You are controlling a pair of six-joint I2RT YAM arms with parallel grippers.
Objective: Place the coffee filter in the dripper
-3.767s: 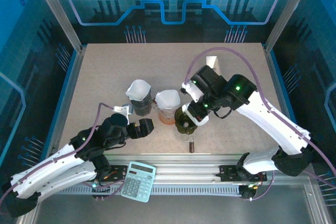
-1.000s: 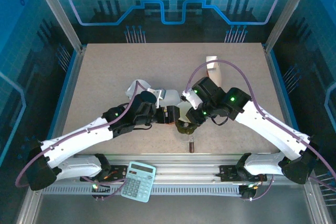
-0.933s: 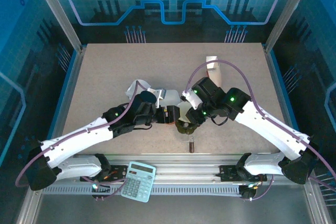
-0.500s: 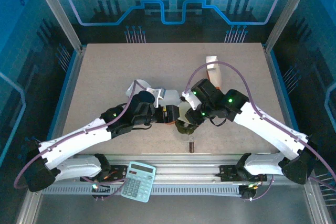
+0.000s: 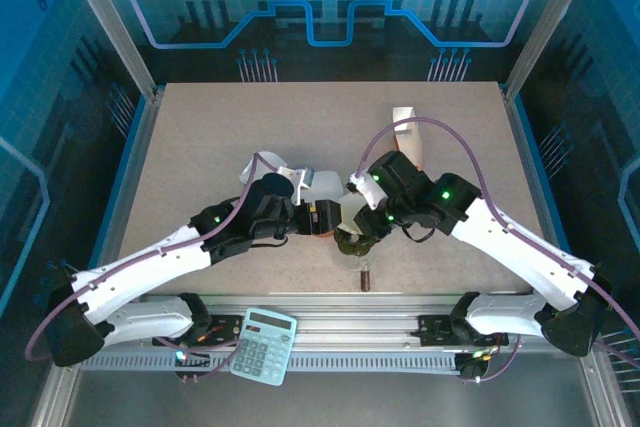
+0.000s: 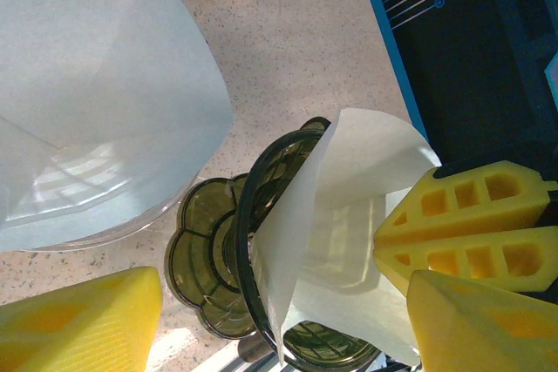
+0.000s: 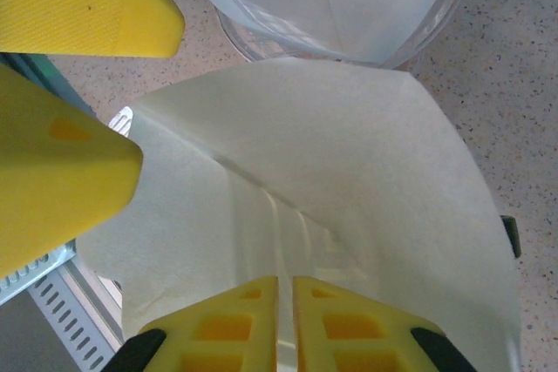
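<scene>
Calculator lies at the near edge, left of centre, in front of the table. From there we follow the left arm up to the left gripper. Its 2 yellow fingers stand wide apart with nothing clamped. The dripper sits in the gap between them, and we cannot tell whether either finger touches it. Just left of that gap stands a clear glass vessel lined with white paper. The dripper itself is dark green glass, upright on a clear glass server. The coffee filter, a cream paper cone, sits inside its mouth, tilted, with its upper edge above the rim. On the filter's right edge the right gripper is pinched closed, its 2 fingers pressed nearly together with the paper caught between them. Near the dripper, toward the near edge, we note a small dark cylinder. Farther right and toward the back, an orange-and-white piece stands well apart from the rest.
</scene>
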